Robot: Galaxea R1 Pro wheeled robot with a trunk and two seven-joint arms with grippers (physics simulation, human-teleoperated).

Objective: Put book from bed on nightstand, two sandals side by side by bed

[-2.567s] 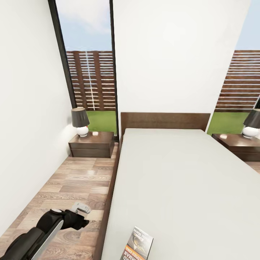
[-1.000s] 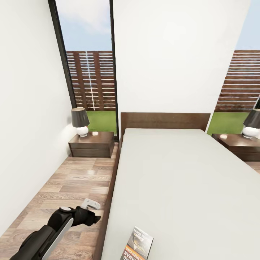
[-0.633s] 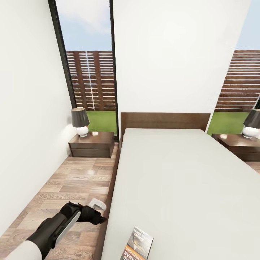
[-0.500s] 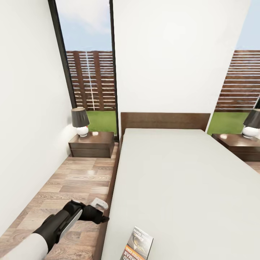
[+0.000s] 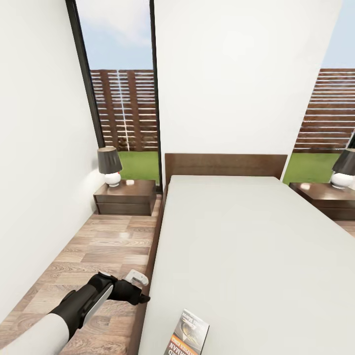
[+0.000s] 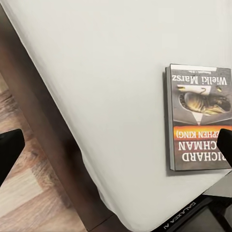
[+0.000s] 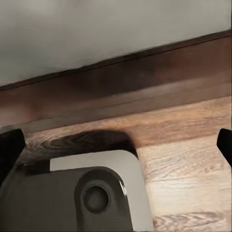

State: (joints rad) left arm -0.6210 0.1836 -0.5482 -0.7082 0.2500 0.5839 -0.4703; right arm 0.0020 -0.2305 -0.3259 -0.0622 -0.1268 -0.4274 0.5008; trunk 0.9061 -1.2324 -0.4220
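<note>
Stretching away past the left gripper (image 5: 139, 292) on its right, the bed (image 5: 256, 256) takes up most of the room: a plain pale grey mattress on a dark brown frame, its headboard (image 5: 225, 165) against the white wall far ahead. On the gripper's other side runs a strip of bare wood-plank floor (image 5: 93, 246) between the bed's side rail and the white side wall, open all the way ahead to the near nightstand (image 5: 125, 196). That low dark cabinet carries a lamp (image 5: 109, 166) with a dark shade and white base, and stands before a tall dark-framed window (image 5: 123, 93) showing slatted fence and grass. A second nightstand (image 5: 325, 198) with its own lamp (image 5: 343, 168) sits far across the bed.

Reaching forward low over the floor, the left arm is nearly straight, white sleeve giving way to black forearm and wrist, and the gripper hangs right at the mattress's side edge. In the left wrist view its two dark fingertips (image 6: 9, 147) stand wide apart at opposite edges of the picture, with floor, rail, mattress and the book in view between them.

The book (image 6: 199, 116) lies flat on the mattress close to the bed's foot corner, just beyond the gripper to its right, not touched.

The right gripper's (image 7: 116, 140) fingertips likewise stand spread, over floor and the bed's wooden rail.
</note>
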